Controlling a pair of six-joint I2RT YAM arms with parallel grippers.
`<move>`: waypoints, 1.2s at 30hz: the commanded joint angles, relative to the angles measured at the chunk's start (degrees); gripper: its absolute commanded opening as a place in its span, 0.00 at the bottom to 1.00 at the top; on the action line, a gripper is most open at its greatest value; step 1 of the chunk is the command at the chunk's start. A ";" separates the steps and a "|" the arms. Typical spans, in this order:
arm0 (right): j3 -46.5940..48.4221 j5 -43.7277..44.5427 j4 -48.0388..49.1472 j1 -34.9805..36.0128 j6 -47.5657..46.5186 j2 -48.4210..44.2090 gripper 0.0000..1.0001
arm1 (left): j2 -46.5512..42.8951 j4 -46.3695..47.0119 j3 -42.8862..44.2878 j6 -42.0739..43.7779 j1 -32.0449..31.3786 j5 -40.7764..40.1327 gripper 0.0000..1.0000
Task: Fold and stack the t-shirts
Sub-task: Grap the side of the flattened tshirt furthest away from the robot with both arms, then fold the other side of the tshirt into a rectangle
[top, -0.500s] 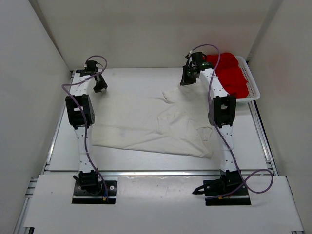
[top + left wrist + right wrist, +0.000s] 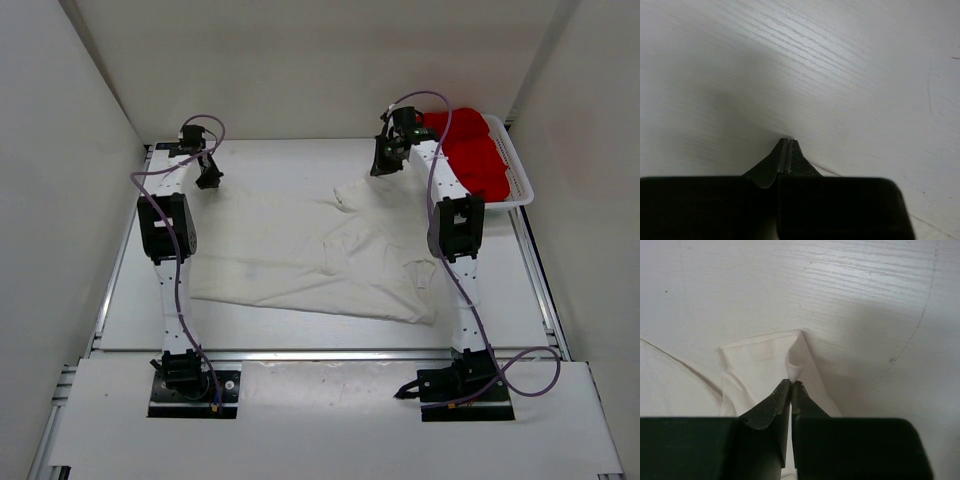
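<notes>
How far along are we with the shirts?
Done: nothing folded or stacked. In hand: the right gripper pinches a corner of the white shirt, which lies spread and rumpled; the left gripper is shut on the shirt's far left edge. Left: fold it, then the red shirt in the basket.

Your three views
Top looks down from behind; wrist cameras sit close behind their fingertips (image 2: 776,161), sharing its table (image 2: 270,165).
</notes>
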 commanded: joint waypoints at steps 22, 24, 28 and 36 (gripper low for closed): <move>-51.24 5.02 4.97 -0.84 -4.07 -46.10 0.00 | -25.71 10.00 -25.69 -6.11 5.59 7.72 0.00; -56.16 6.07 6.30 -0.40 -3.80 -49.35 0.00 | -28.25 10.71 -27.54 -6.02 6.02 8.43 0.00; -63.29 7.48 8.93 -0.13 -3.28 -57.08 0.01 | -35.01 12.90 -34.73 -5.93 6.11 8.87 0.00; -81.73 11.96 13.77 4.96 -1.78 -71.34 0.00 | -45.12 18.79 -51.62 -9.52 11.38 14.57 0.00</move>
